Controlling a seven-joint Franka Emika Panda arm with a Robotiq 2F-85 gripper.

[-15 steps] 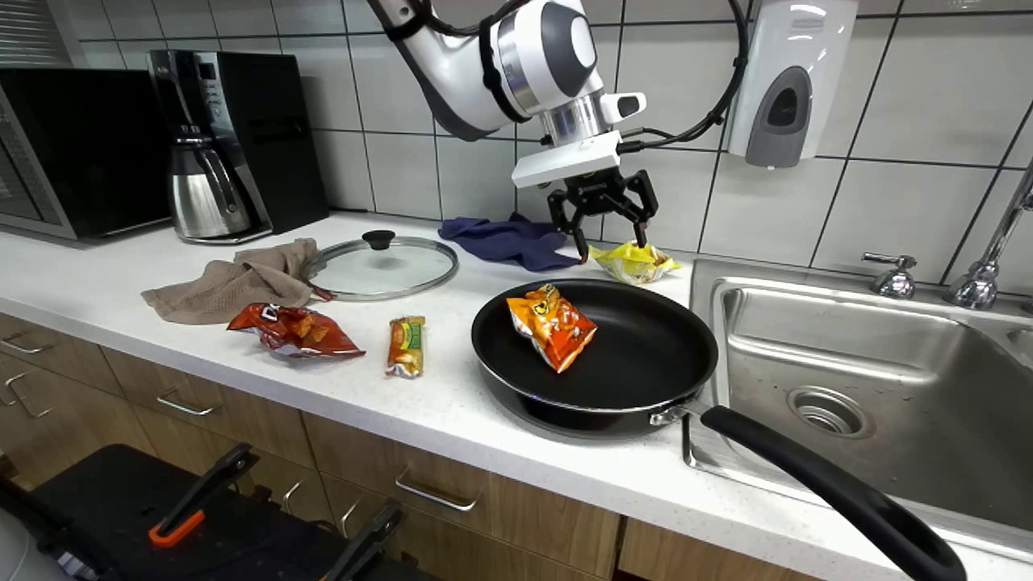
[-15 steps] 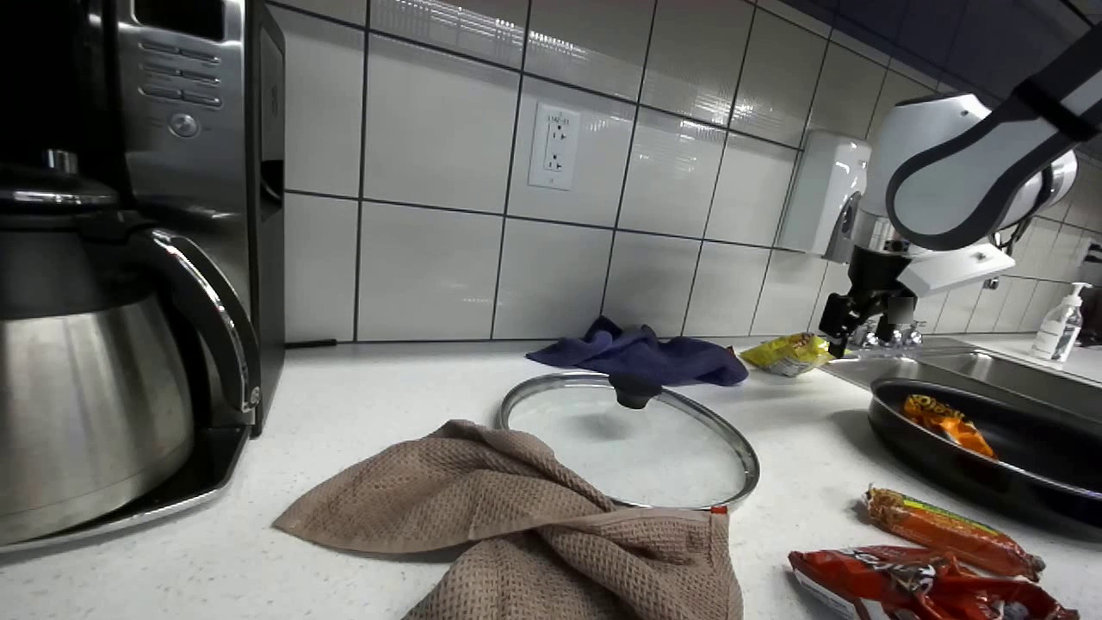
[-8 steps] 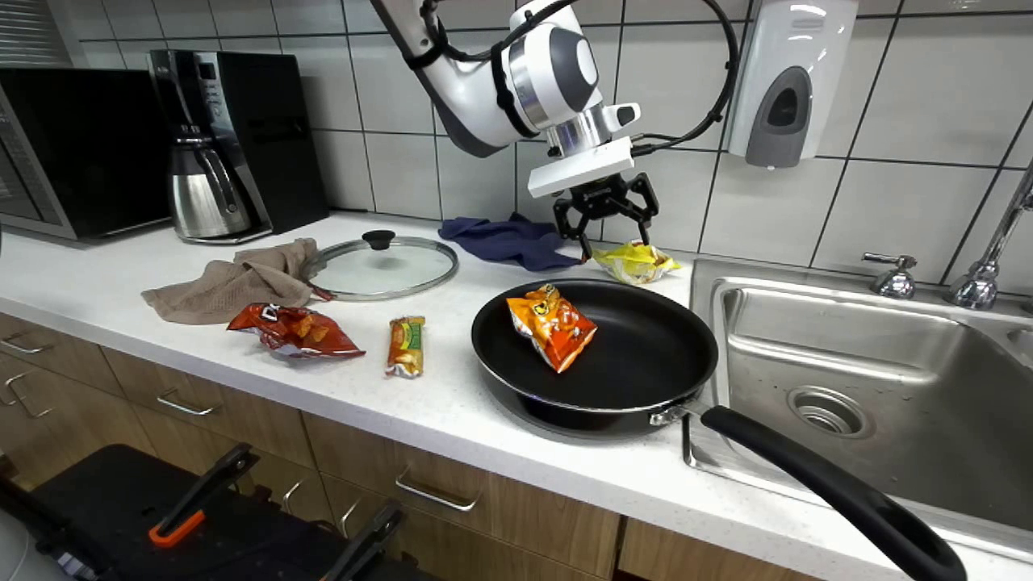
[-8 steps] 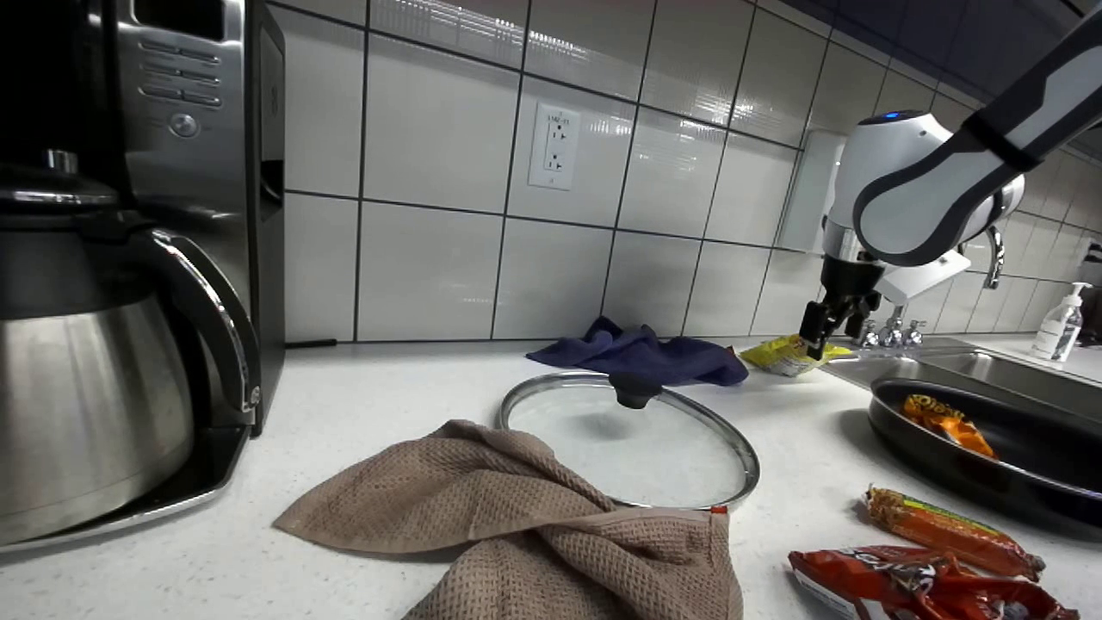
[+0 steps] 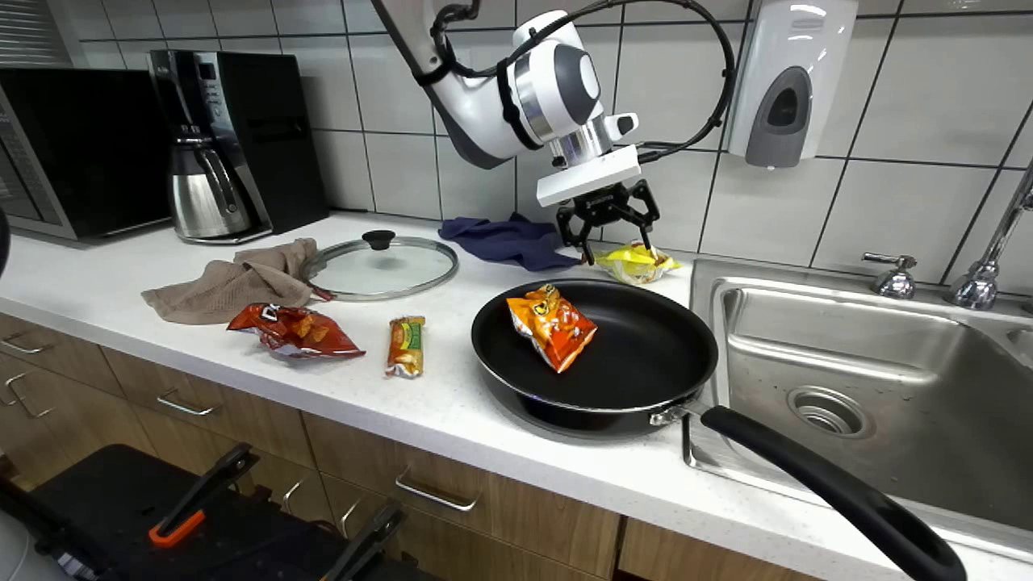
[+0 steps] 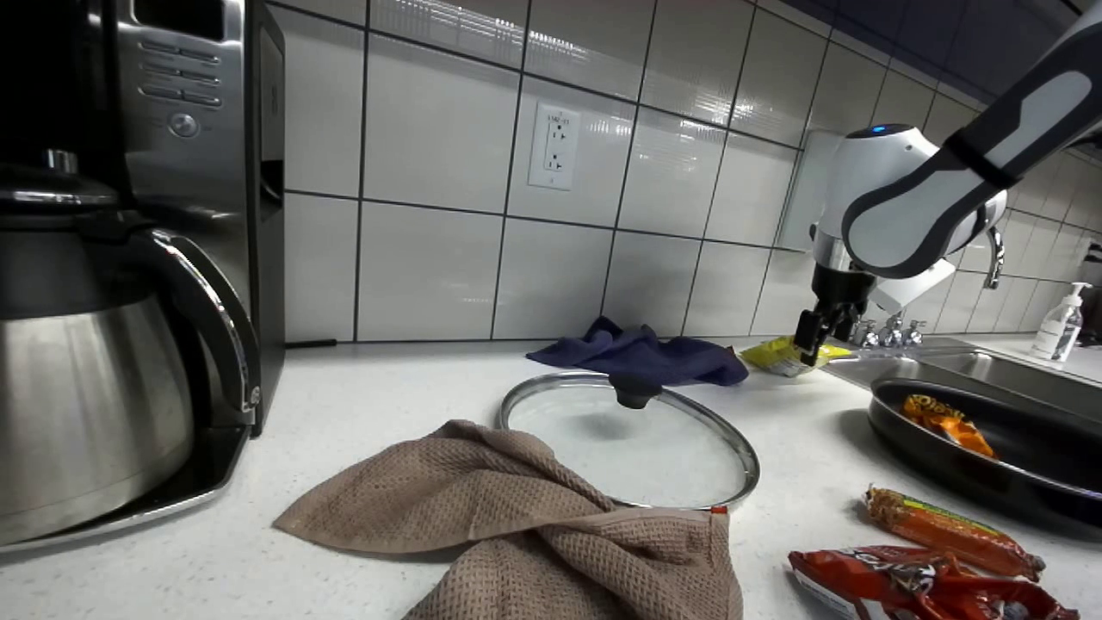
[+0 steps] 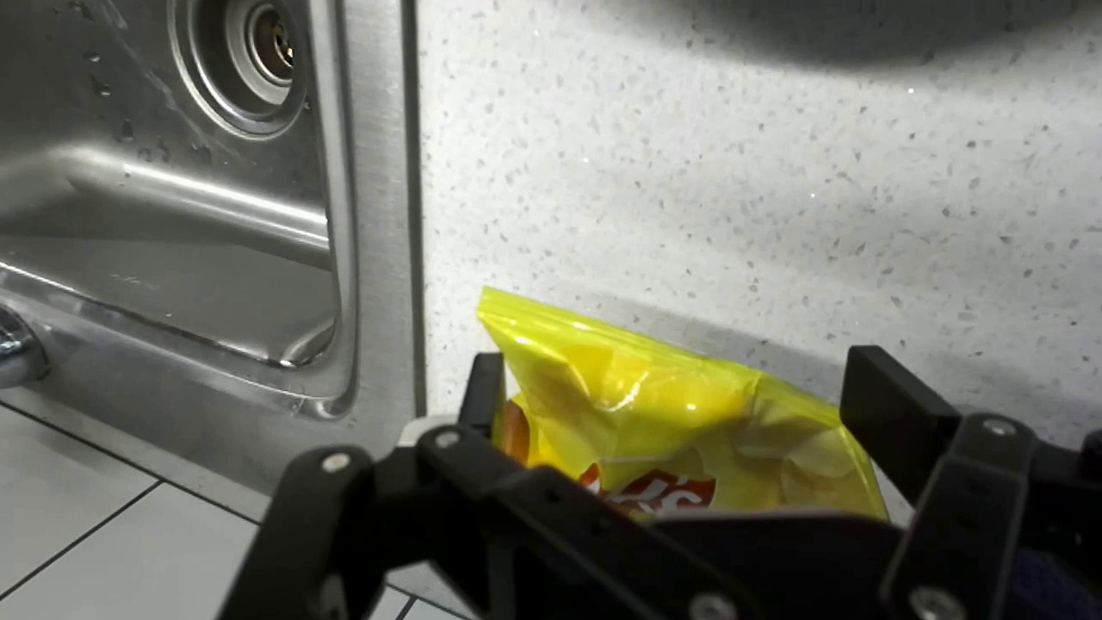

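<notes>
My gripper point(image 5: 619, 253) is open over a crumpled yellow chip bag point(image 5: 639, 264) that lies on the counter by the wall, left of the sink. In the wrist view my gripper point(image 7: 676, 387) has one finger on each side of the yellow bag point(image 7: 637, 396). The bag's lower part is hidden behind the finger links, and I cannot tell whether a finger touches it. In an exterior view my gripper point(image 6: 822, 337) is in front of the yellow bag point(image 6: 782, 353) and covers part of it. Nothing is held.
A black pan point(image 5: 646, 347) with an orange snack bag point(image 5: 557, 327) stands in front of the gripper. A dark blue cloth point(image 5: 512, 242) lies beside it. The sink point(image 5: 706, 355), glass lid point(image 5: 383, 270), brown towel point(image 5: 234, 282), red bag point(image 5: 297, 331) and snack bar point(image 5: 405, 347) are around.
My gripper has moved down a little and, in an exterior view, leftward over the yellow bag. The fingers stay open. The bags, pan and cloths have not moved.
</notes>
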